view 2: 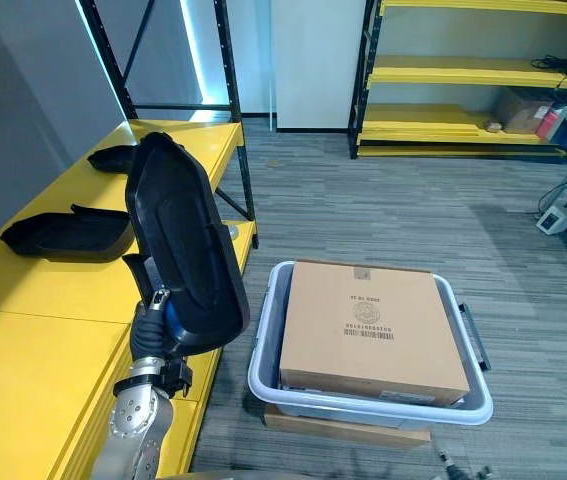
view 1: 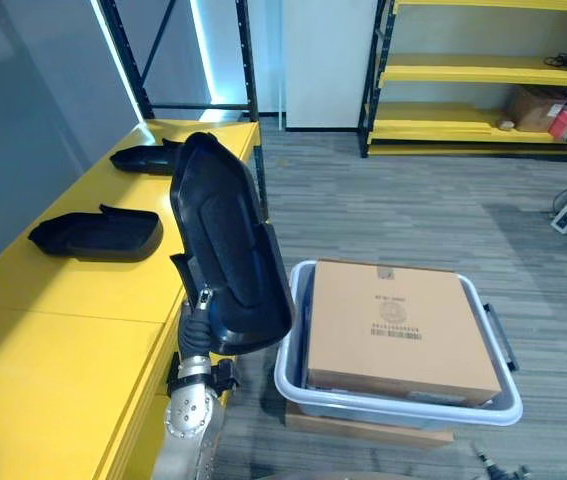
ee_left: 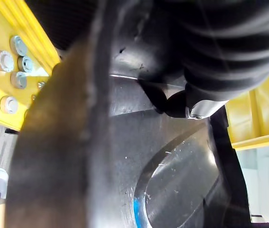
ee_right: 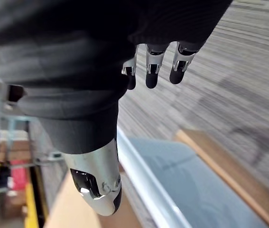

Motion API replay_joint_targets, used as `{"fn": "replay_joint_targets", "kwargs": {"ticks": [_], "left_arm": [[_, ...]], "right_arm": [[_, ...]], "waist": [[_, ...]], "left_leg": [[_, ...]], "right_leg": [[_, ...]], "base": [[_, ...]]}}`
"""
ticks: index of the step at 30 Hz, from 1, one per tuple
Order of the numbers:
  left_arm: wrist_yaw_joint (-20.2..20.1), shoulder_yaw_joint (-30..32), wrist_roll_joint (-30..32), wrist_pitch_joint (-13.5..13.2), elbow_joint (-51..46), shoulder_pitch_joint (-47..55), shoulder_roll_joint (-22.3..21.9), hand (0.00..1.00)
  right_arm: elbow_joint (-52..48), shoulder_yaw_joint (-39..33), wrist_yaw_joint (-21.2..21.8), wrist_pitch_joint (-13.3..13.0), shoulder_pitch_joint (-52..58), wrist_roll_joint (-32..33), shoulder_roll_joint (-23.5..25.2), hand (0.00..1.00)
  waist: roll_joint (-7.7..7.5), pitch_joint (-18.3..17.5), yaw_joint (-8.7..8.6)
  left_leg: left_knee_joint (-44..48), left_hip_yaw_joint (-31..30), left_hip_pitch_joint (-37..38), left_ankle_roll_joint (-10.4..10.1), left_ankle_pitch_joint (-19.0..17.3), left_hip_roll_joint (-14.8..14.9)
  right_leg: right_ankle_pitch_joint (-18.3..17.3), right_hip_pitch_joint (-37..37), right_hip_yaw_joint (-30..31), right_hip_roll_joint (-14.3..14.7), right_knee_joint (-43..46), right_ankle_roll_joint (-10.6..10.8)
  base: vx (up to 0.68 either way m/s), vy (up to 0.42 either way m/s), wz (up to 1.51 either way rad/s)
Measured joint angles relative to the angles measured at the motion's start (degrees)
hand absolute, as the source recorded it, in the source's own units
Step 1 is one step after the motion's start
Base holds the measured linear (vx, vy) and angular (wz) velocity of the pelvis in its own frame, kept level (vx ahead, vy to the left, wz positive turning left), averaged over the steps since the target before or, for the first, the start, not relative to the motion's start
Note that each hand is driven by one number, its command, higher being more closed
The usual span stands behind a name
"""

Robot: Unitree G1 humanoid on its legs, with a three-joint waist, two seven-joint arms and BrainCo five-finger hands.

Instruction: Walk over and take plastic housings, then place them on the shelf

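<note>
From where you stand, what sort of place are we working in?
Probably a warehouse or stockroom: yellow-decked steel racks along the wall, a cardboard box in a grey tote, and black plastic housings laid out on the near shelf.

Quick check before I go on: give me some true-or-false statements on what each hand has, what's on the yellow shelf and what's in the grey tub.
1. The left hand grips a black held housing, standing upright. True.
2. The right hand carries a housing too. False: its fingers are relaxed and hold nothing.
3. Two housings lie on the yellow shelf. True: the near housing and the far housing.
4. The grey tub holds loose housings. False: a cardboard box sits in it.
</note>
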Motion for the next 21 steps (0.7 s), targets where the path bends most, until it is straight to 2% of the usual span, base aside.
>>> {"fn": "replay_joint_targets", "kwargs": {"ticks": [2, 3, 5, 6, 7, 8, 9, 10, 11, 12, 13, 14, 15, 16, 17, 18, 19, 20, 21], "left_arm": [[-0.3, -0.2, 0.0, 0.0, -1.0, -0.3, -0.3, 1.0], [-0.3, -0.3, 0.0, 0.0, -1.6, -0.4, -0.3, 1.0], [0.2, -0.7, 0.0, -0.4, -3.8, -1.1, -0.2, 1.0], [0.6, -0.8, 0.1, -0.5, -4.1, -1.5, -0.3, 1.0], [1.0, -0.6, 0.0, -0.7, -5.1, -1.7, -0.3, 1.0], [1.1, -0.6, 0.0, -0.8, -5.6, -1.7, -0.3, 1.0], [1.3, -0.6, 0.0, -1.0, -6.7, -1.7, -0.3, 1.0], [1.3, -0.6, 0.1, -1.7, -7.2, -1.7, -0.3, 1.0], [1.8, -0.7, 0.1, -2.4, -7.5, -1.5, -0.9, 1.0], [2.1, -0.7, 0.0, -2.6, -7.7, -1.2, -1.7, 1.0], [2.6, -0.8, 0.0, -2.8, -7.7, -1.0, -2.3, 1.0], [2.8, -1.3, 0.0, -3.0, -7.7, -1.1, -2.6, 1.0], [2.9, -2.2, 0.0, -3.5, -7.8, -1.6, -2.4, 1.0], [2.8, -1.9, -0.1, -4.7, -7.2, -2.8, -2.3, 1.0], [2.9, -2.0, -0.6, -4.8, -6.9, -3.7, -2.3, 1.0], [2.8, -2.5, -1.3, -5.1, -6.9, -3.6, -2.3, 1.0], [2.4, -2.8, -1.4, -5.4, -6.4, -3.7, -2.6, 1.0], [1.8, -2.8, -1.4, -5.4, -5.7, -3.7, -2.3, 1.0], [1.7, -3.0, -1.4, -5.4, -5.5, -3.7, -2.2, 1.0]], "right_arm": [[2.3, 2.4, 0.0, 0.3, -0.8, 0.0, -0.1, 0.0], [2.8, 3.2, -0.1, 0.3, -1.0, 0.1, -0.1, 0.0], [4.4, 5.5, -0.2, 0.2, -2.8, 0.0, -0.2, 0.0], [4.6, 5.8, -0.2, 0.1, -3.5, 0.0, -0.2, 0.0], [5.0, 6.1, -0.3, 0.0, -4.7, 0.0, -0.4, 0.0], [5.0, 6.1, -0.3, 0.0, -5.6, 0.0, -0.5, 0.0], [5.7, 6.1, -1.5, 0.3, -6.6, 0.0, -0.6, 0.0], [6.1, 6.6, -1.4, 0.2, -6.5, 0.0, -0.8, 0.0], [5.8, 7.4, -1.5, 0.1, -6.4, 0.1, -1.4, 0.0], [5.6, 7.7, -1.8, 0.4, -6.2, 0.2, -2.0, 0.0], [5.5, 7.6, -2.2, 1.0, -6.0, 0.7, -2.5, 0.0], [5.5, 7.7, -2.4, 1.1, -5.7, 0.8, -2.8, 0.0], [5.5, 7.8, -2.5, 0.9, -5.1, 0.5, -3.6, 0.0], [5.7, 8.4, -2.5, 0.4, -5.0, 0.0, -2.7, 0.0], [5.7, 8.2, -2.4, -0.1, -5.0, 0.1, -2.7, 0.0], [5.7, 8.2, -2.3, -0.5, -5.1, 0.1, -2.9, 0.0], [6.2, 8.2, -1.9, -0.8, -5.1, 0.0, -3.3, 0.0], [6.4, 8.3, -1.4, -0.8, -5.4, 0.0, -3.0, 0.0], [6.8, 8.3, -1.4, -0.9, -6.0, -0.2, -2.8, 0.0]], "waist": [[-0.99, 0.8, 0.21], [-1.0, 1.0, 0.42], [-2.08, 2.7, 2.03], [-2.13, 3.2, 2.52], [-1.88, 4.1, 2.79], [-1.54, 4.4, 2.76], [-1.15, 5.3, 2.72], [-0.52, 5.9, 2.74], [0.84, 6.4, 2.67], [1.53, 6.3, 2.63], [1.94, 6.2, 2.45], [2.04, 6.2, 2.32], [2.82, 6.4, 1.79], [0.83, 5.7, 1.21], [1.25, 5.4, 0.75], [2.18, 5.1, 0.64], [2.45, 5.0, -0.28], [1.88, 4.1, -0.64], [1.77, 4.0, -0.44]], "left_leg": [[3.5, -5.4, -2.7, -0.7, 0.0, -1.3], [4.7, -6.9, -3.7, -0.6, 0.1, -1.7], [7.9, -12.8, -7.2, -1.3, 0.6, -3.5], [8.5, -14.3, -8.2, -1.5, 0.8, -3.9], [9.3, -16.5, -10.3, -2.8, 0.7, -4.8], [9.3, -15.9, -11.3, -2.3, -0.3, -4.6], [10.0, -7.7, -13.3, -2.7, -2.3, -1.8], [11.3, -0.6, -15.0, -2.6, -2.8, 0.7], [13.9, 9.3, -16.1, -1.9, -3.2, 5.1], [15.4, 16.5, -16.3, -0.6, -3.5, 8.0], [16.8, 23.3, -15.6, 2.9, -4.1, 10.0], [17.2, 25.0, -14.8, 4.1, -4.9, 10.3], [17.6, 27.1, -14.8, 5.1, -5.7, 10.8], [19.4, 30.0, -15.5, 6.1, -6.2, 10.8], [24.3, 32.1, -16.6, 8.8, -8.1, 12.8], [25.1, 32.2, -15.5, 8.0, -7.4, 13.6], [23.5, 31.1, -14.9, 2.1, -6.0, 12.5], [20.6, 29.9, -14.7, 2.8, -4.8, 9.5], [19.6, 29.6, -14.7, 3.0, -4.3, 8.5]], "right_leg": [[-2.0, 0.1, -5.4, -1.2, 2.9, 0.2], [-2.5, 0.1, -6.9, -1.4, 3.7, 0.1], [-4.8, -0.2, -13.1, -2.3, 6.3, -0.1], [-5.1, -0.4, -14.7, -2.6, 7.0, -0.1], [-5.9, -0.9, -18.1, -3.5, 8.4, -0.4], [-6.2, -0.9, -20.1, -3.9, 8.9, -0.4], [-6.1, -0.6, -23.6, -4.6, 9.5, -0.5], [-6.1, -0.3, -26.1, -5.0, 10.0, -0.5], [-6.3, 0.4, -29.1, -5.2, 11.2, -0.6], [-6.5, 0.9, -31.2, -5.4, 12.7, -0.6], [-6.6, 1.8, -33.8, -6.4, 15.0, -0.6], [-6.7, 2.2, -35.0, -7.2, 16.3, -0.7], [-8.8, 2.4, -35.9, -6.6, 14.4, -0.5], [-7.8, 4.1, -35.9, -4.9, 7.1, 0.3], [-7.5, 4.7, -39.6, -5.7, 7.6, 0.6], [-7.9, 5.3, -40.7, -6.2, 9.0, 1.6], [-8.5, 6.3, -42.4, -6.8, 9.9, 2.7], [-8.3, 6.6, -44.1, -8.3, 9.9, 2.8], [-7.9, 6.6, -44.4, -8.7, 9.3, 3.1]], "base": [[0.03, -0.048, 1.21], [0.01, -0.045, 1.43], [-0.01, -0.061, 1.48], [-0.03, -0.052, 1.48], [-0.06, -0.023, 1.21], [-0.09, 0.001, 1.6], [-0.11, 0.01, 1.49], [-0.12, 0.034, 1.69], [-0.07, 0.061, 1.3], [-0.03, 0.065, 1.26], [0.02, 0.061, 0.99], [0.04, 0.05, 1.12], [0.06, 0.008, 1.24], [0.05, -0.007, 1.44], [0.02, 0.032, 1.23], [0.03, 0.096, 1.1], [0.07, 0.171, 1.02], [0.09, 0.149, 0.89], [0.09, 0.176, 0.56]]}}
